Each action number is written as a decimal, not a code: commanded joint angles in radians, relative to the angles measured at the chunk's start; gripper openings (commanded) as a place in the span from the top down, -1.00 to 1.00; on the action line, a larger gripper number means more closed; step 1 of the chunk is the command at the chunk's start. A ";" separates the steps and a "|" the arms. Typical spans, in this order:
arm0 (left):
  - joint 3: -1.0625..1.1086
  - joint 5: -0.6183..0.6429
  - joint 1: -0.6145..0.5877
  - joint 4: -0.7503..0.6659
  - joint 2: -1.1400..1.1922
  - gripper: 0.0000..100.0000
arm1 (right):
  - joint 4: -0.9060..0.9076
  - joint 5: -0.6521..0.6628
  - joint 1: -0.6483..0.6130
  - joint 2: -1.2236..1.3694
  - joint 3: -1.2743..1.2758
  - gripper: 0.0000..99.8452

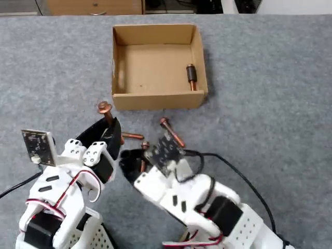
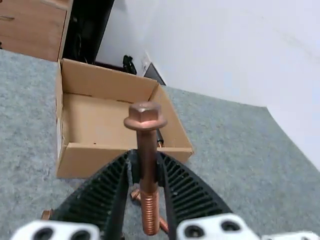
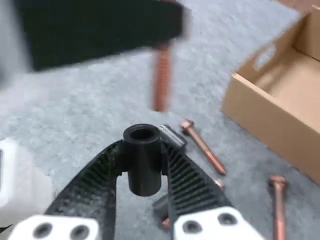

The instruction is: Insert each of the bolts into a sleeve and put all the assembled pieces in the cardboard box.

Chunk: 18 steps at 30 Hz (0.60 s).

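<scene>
Bolt (image 2: 147,142) clamped in left pincer (image 2: 144,156), sleeve (image 3: 142,162) clamped in right pincer (image 3: 142,149), cardboard box (image 1: 158,100) near

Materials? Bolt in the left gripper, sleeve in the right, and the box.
Bolt: metal, probably copper-plated steel. It has a shiny orange-brown sheen, cut threads and a flanged hex head.
Sleeve: matte black, even and unreflective. Could be plastic or black-coated metal; can't tell which.
Box: plain brown cardboard, with thin matte walls and folded corners.

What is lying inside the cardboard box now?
One bolt in a black sleeve lies on the floor of the cardboard box, beside its right wall in the high view. The sleeve covers the bolt's middle, so only its copper ends show.
</scene>
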 commanded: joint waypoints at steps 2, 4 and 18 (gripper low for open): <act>-0.020 -0.009 0.015 -0.023 -0.007 0.96 | -0.031 0.009 -0.031 -0.140 0.041 1.00; -0.040 -0.009 0.015 -0.018 -0.008 0.96 | -0.029 0.009 -0.031 -0.176 0.062 1.00; -0.236 0.018 0.049 0.176 -0.008 0.96 | -0.035 -0.083 -0.027 -0.196 0.093 1.00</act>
